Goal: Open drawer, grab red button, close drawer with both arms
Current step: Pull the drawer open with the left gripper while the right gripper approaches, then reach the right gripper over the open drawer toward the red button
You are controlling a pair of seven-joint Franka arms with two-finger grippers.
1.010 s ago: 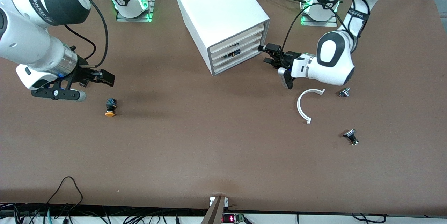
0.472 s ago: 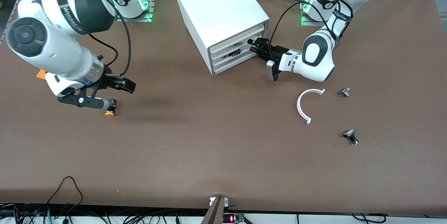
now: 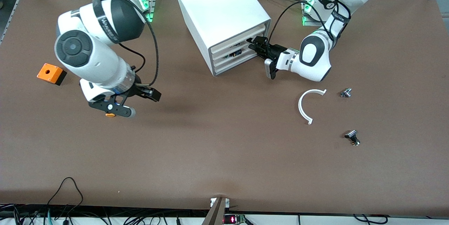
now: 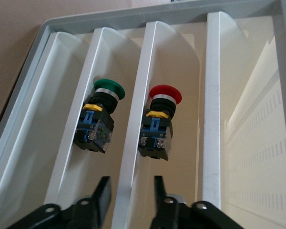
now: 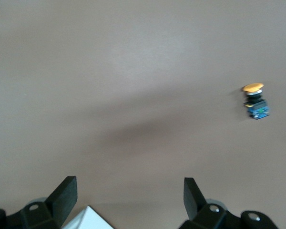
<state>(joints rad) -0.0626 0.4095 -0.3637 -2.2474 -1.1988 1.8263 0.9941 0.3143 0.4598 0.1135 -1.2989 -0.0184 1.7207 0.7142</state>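
The white cabinet (image 3: 217, 4) stands at the table's back middle, its stacked drawers shut. In the left wrist view the red-capped button (image 4: 161, 121) lies in one drawer (image 4: 139, 114), and a green-capped button (image 4: 101, 117) lies in the drawer beside it. My left gripper (image 3: 255, 44) is at the drawer fronts. It is half open (image 4: 130, 191) and closing, with one finger on each side of that drawer's front lip. My right gripper (image 3: 149, 94) is open and empty (image 5: 128, 191) over the bare table, above the orange-capped button (image 3: 110, 114).
An orange box (image 3: 51, 73) sits toward the right arm's end. A white curved strip (image 3: 308, 104) and two small metal parts (image 3: 346, 93) (image 3: 352, 137) lie toward the left arm's end. The orange-capped button also shows in the right wrist view (image 5: 255, 101).
My left gripper has moved up to the drawer fronts. My right arm has swung toward the table's middle, over the orange-capped button, uncovering the orange box.
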